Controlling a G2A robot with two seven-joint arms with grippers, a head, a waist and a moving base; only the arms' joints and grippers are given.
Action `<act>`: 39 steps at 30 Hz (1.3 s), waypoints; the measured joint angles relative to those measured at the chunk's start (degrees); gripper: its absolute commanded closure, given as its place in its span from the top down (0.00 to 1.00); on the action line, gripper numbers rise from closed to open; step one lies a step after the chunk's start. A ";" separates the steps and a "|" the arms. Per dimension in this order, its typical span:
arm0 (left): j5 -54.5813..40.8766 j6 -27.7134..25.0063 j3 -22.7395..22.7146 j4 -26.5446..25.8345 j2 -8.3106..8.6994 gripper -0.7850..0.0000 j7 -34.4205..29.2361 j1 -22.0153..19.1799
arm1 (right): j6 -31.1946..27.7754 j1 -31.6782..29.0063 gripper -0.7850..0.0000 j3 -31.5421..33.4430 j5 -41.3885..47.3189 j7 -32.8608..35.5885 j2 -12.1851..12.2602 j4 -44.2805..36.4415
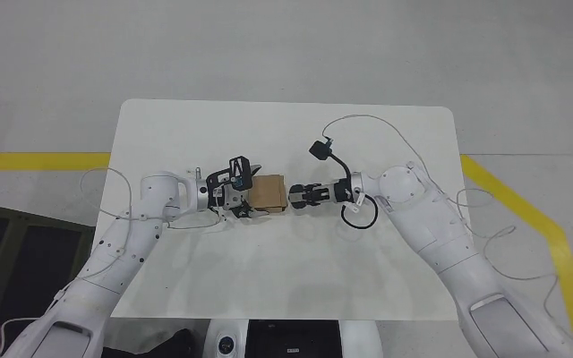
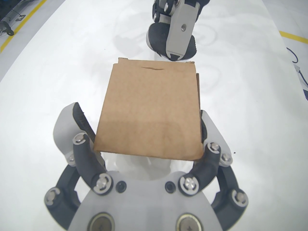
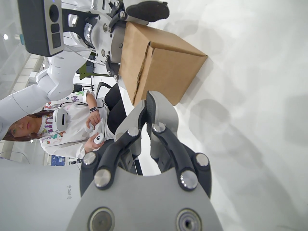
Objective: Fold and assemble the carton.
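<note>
A small brown carton (image 1: 269, 191) stands on the white table (image 1: 269, 125) between my two grippers, folded into a box shape. My left gripper (image 1: 256, 191) straddles its near end. In the left wrist view the carton (image 2: 154, 90) lies between the left gripper's (image 2: 140, 111) pads, which stand open at its two sides. My right gripper (image 1: 291, 195) is shut, and its tip touches the carton's opposite end. In the right wrist view the right gripper (image 3: 147, 103) sits against the carton (image 3: 168, 73) beside a rough open seam. One left fingertip pad (image 3: 146, 10) is beside the carton.
A black cable loops at the right wrist, and a thin white wire (image 1: 385, 121) runs behind the right arm. Bare table surface stretches beyond the carton, and yellow floor lines (image 1: 54, 161) run past the table edges.
</note>
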 measured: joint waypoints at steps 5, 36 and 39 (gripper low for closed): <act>-0.12 -0.12 0.00 0.02 0.00 1.00 -0.22 -0.01 | -0.73 1.07 0.00 -1.99 0.53 -0.02 -0.88 0.54; -17.92 -1.24 -6.70 -2.61 5.71 1.00 -4.30 1.09 | -15.79 -7.53 0.44 10.99 -12.21 -11.42 3.96 -10.14; -22.67 -1.24 -8.72 -2.29 6.65 1.00 -7.00 0.32 | -19.75 -8.92 1.00 12.94 -15.75 -15.82 4.48 -10.89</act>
